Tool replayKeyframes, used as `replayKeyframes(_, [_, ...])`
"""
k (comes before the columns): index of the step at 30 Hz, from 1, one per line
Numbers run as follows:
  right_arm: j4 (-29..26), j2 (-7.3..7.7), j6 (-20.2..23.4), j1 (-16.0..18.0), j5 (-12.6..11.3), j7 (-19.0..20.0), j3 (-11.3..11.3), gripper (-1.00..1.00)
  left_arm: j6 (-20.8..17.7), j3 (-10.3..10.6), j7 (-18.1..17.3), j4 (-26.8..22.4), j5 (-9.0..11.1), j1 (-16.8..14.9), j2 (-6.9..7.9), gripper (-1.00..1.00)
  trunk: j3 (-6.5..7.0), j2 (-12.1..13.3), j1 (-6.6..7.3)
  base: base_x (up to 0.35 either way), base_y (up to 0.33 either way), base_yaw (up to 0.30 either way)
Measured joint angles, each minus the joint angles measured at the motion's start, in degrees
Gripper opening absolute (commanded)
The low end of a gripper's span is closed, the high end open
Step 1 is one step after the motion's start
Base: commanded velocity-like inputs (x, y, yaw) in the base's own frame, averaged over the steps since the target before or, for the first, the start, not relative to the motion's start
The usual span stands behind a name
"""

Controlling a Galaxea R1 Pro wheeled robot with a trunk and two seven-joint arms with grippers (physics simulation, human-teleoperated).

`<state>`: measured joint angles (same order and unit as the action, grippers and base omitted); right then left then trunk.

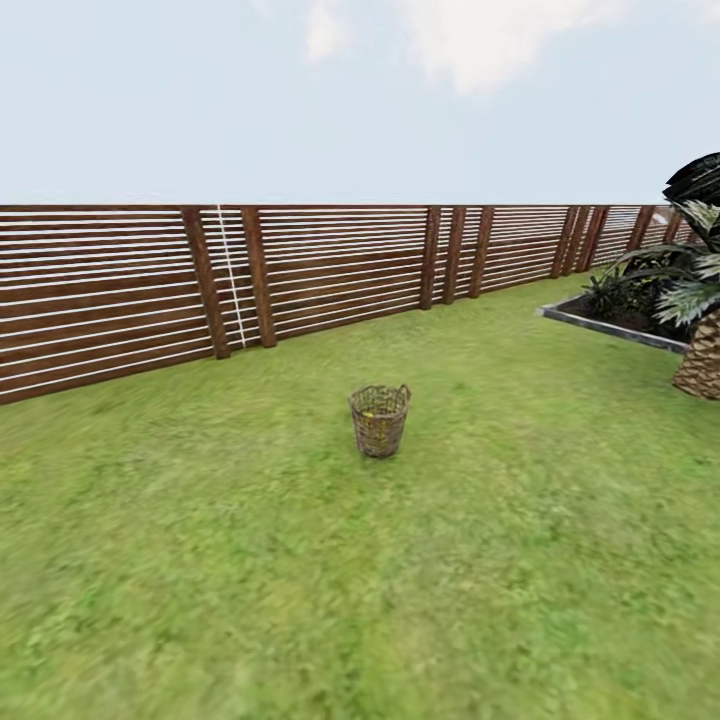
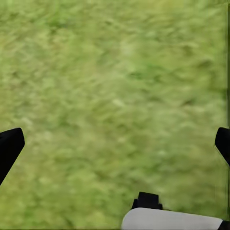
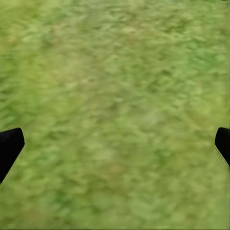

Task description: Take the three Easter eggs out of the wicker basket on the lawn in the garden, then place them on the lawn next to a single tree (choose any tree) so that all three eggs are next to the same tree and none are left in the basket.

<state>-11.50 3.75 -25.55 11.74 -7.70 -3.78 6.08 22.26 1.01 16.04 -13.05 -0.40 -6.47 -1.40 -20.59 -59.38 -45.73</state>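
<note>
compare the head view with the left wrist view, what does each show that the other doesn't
Head view alone: the wicker basket standing on the grass, something yellow inside it, the wooden fence, a palm beside a planter, and sky. Left wrist view alone: the left tool, open, its dark fingertips wide apart above grass. Both share the lawn.

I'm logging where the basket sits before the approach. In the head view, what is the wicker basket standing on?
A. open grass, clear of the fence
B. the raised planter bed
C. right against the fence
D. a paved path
A: the wicker basket stands alone on the lawn, well short of the slatted fence.
</note>
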Motion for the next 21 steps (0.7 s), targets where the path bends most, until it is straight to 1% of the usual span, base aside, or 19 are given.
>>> replayKeyframes(12, [0.0, -0.09, 0.0, 0.0, 0.0, 0.0, 0.0, 1.00, 0.0, 0.0, 0.0, 0.0, 0.0, 0.0, -0.02, 1.00, 0.00, 0.0, 0.00, 0.317, -0.143, 0.168])
replayKeyframes(21, [0.0, -0.07, 0.1, 0.0, 0.0, 0.0, -0.1, 1.00, 0.0, 0.0, 0.0, 0.0, 0.0, 0.0, 0.00, 1.00, 0.00, 0.0, 0.00, 0.308, -0.151, 0.027])
